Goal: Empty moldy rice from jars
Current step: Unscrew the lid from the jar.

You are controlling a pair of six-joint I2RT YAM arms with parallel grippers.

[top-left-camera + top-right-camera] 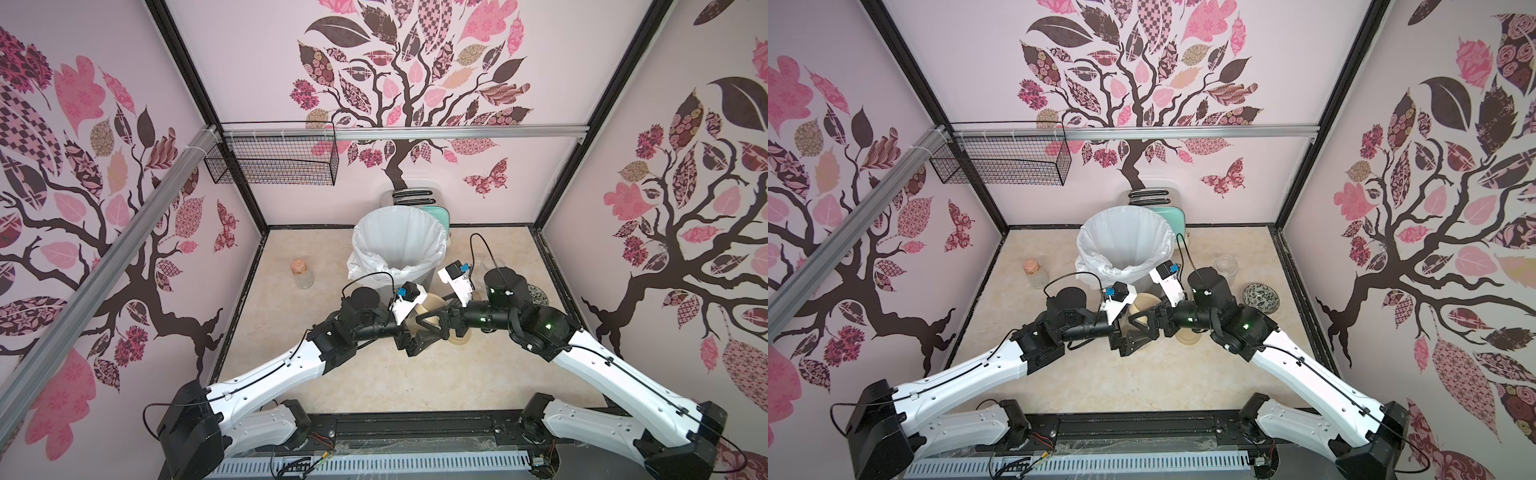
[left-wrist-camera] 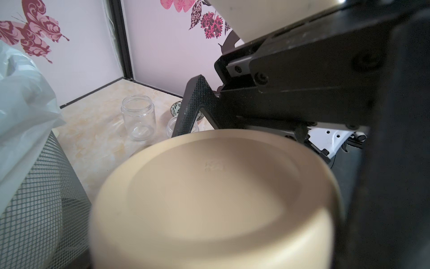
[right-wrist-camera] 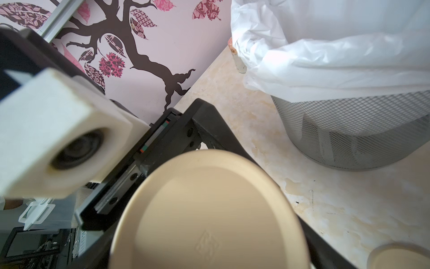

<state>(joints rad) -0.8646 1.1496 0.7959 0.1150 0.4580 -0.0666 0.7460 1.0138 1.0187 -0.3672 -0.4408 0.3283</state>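
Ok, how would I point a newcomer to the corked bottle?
Find the white-lined mesh bin at the back of the table. The bottle stands alone to its left. It alone has a cork stopper; the empty jar right of the bin is open-mouthed.

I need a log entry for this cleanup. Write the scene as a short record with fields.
beige lid: raised between both grippers, beside the bin
right gripper: jaws wide, closed on the beige lid
left gripper: at the same lid, grip hidden
loose lid: flat on the table, under the right arm
open jars: empty jar upright; second jar partly hidden
rice: none in view
other: patterned bowl, corked flask
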